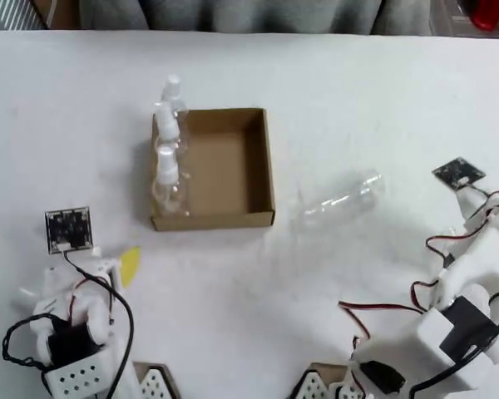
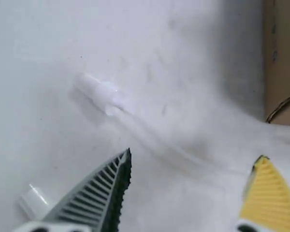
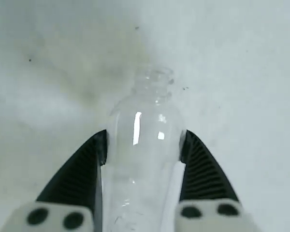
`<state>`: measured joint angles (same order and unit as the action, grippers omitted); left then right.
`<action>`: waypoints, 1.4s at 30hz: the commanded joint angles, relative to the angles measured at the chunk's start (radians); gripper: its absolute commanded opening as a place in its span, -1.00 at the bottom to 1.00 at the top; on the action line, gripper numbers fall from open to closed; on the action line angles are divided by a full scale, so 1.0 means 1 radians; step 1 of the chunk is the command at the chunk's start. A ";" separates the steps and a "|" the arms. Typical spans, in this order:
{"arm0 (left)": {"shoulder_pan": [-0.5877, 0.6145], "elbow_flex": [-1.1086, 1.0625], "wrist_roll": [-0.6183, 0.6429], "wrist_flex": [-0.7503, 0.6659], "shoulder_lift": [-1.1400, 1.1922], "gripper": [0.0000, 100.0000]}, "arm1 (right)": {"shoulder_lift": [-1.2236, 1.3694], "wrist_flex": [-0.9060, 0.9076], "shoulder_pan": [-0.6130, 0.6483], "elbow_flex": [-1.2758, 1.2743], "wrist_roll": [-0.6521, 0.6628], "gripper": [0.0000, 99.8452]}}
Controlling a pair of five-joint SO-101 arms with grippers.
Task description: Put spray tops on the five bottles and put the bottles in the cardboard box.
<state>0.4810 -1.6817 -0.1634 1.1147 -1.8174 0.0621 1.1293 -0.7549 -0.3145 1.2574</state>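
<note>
The left arm's tool is hanging wide open, while the right arm's tool is clamping a clear plastic bottle.

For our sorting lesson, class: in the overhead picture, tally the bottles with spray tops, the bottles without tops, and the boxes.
Bottles with spray tops: 3
Bottles without tops: 1
Cardboard boxes: 1
Total: 5

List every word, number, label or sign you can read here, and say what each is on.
None can be read.
cardboard box: plain brown walls, no print showing.
capped bottles in the box, clear bottle in the right claw: no labels.
left arm's board, right arm's board: dark markings, too small to read.
</note>
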 commanded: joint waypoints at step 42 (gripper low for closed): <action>0.380 0.856 -0.078 0.152 1.182 -0.28 | -0.012 0.498 0.107 0.249 -0.256 -0.97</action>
<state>0.8002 -0.9129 -0.2325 1.2635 -0.7710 0.0621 1.6172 -0.6690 -0.1151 1.0058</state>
